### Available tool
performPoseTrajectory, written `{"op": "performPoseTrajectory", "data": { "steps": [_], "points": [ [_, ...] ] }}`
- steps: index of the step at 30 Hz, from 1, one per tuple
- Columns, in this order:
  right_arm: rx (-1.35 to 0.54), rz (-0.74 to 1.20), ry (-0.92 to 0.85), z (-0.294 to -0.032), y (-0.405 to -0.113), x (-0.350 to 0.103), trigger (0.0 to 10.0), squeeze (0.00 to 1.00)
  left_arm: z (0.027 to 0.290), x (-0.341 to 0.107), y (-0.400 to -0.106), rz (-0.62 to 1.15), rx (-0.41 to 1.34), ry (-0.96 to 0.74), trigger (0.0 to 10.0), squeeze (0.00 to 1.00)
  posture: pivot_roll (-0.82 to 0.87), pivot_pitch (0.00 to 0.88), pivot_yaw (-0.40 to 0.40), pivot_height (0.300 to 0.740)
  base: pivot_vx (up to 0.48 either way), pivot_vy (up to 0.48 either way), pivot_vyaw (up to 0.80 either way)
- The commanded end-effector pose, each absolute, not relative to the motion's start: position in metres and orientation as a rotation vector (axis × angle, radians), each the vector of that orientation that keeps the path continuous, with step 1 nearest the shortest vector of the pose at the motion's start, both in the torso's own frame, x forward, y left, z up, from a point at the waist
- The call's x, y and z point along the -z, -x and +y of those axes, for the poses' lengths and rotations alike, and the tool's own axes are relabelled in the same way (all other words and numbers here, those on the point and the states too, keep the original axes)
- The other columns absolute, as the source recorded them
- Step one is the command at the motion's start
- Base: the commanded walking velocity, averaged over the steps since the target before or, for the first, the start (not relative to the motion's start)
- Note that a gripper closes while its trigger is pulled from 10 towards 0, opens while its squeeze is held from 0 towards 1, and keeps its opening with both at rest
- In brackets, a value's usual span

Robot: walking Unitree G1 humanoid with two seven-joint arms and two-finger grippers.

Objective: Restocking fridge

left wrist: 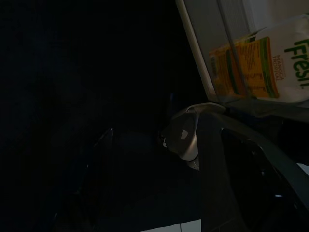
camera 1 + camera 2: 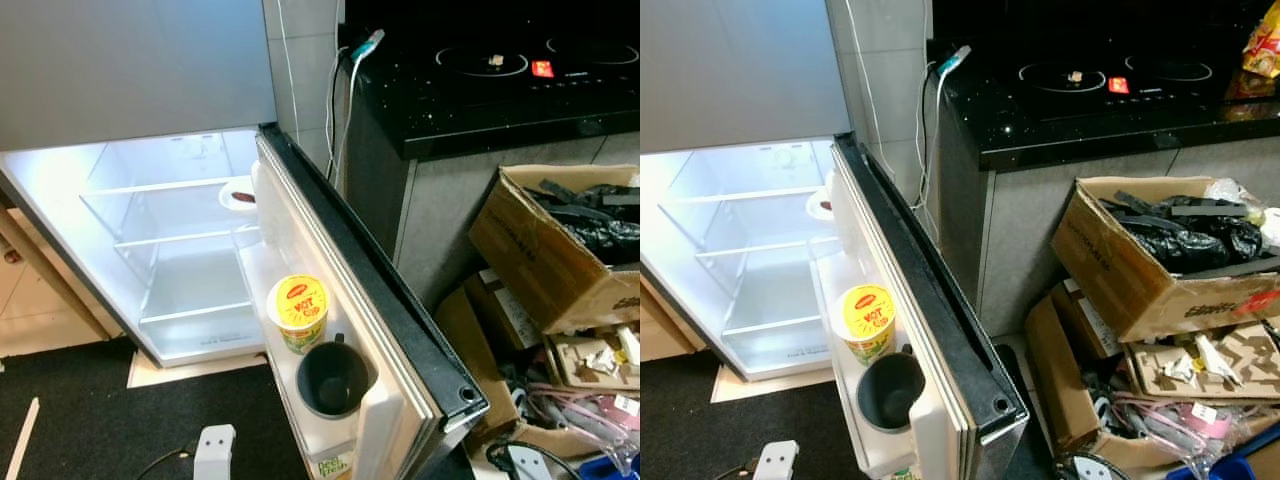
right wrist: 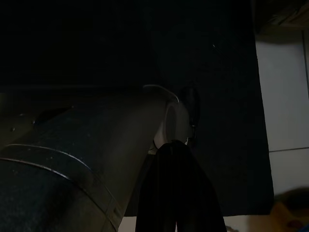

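The fridge (image 2: 180, 260) stands open and lit, its glass shelves bare, with a small white dish (image 2: 240, 195) in the door's upper rack. The door (image 2: 340, 300) swings out toward me. Its rack holds a yellow noodle cup (image 2: 299, 312), a black mug (image 2: 333, 378) and, lower down, a green-lettered juice carton (image 2: 332, 465), seen closer in the left wrist view (image 1: 260, 63). My left gripper (image 1: 231, 169) hangs in the dark below that carton. My right gripper (image 3: 173, 150) hangs over the black mat, its fingers pressed together with nothing in them.
The white top of my left arm, with a cable, is held above the black mat (image 2: 80, 420). To the right are a black counter with a cooktop (image 2: 500, 80), hanging cables (image 2: 340, 100), an open cardboard box (image 2: 560, 250) and floor clutter (image 2: 570, 400).
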State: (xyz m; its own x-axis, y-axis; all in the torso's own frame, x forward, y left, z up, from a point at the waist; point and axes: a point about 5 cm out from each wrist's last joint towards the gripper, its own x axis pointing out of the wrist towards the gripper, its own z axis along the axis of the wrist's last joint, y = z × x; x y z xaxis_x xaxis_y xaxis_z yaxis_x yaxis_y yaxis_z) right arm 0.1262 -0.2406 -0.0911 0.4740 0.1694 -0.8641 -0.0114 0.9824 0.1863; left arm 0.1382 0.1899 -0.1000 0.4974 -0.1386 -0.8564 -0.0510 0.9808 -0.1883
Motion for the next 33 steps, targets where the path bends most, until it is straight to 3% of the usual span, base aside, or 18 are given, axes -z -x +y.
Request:
{"op": "performPoseTrajectory", "data": {
  "steps": [1,33],
  "points": [
    [-0.106,1.075,-0.167,-0.2385,-0.1264,0.0918,10.0,0.0,0.187,0.1026,-0.1326,1.075,0.049,0.205,10.0,0.0,-0.08,0.048,-0.007,0.74,-0.311,0.0,0.0],
    [-0.111,1.087,-0.146,-0.237,-0.1261,0.0926,10.0,0.0,0.1867,0.1027,-0.1327,1.08,0.046,0.206,10.0,0.0,-0.08,0.049,-0.006,0.74,-0.35,0.0,0.0]
  ]
}}
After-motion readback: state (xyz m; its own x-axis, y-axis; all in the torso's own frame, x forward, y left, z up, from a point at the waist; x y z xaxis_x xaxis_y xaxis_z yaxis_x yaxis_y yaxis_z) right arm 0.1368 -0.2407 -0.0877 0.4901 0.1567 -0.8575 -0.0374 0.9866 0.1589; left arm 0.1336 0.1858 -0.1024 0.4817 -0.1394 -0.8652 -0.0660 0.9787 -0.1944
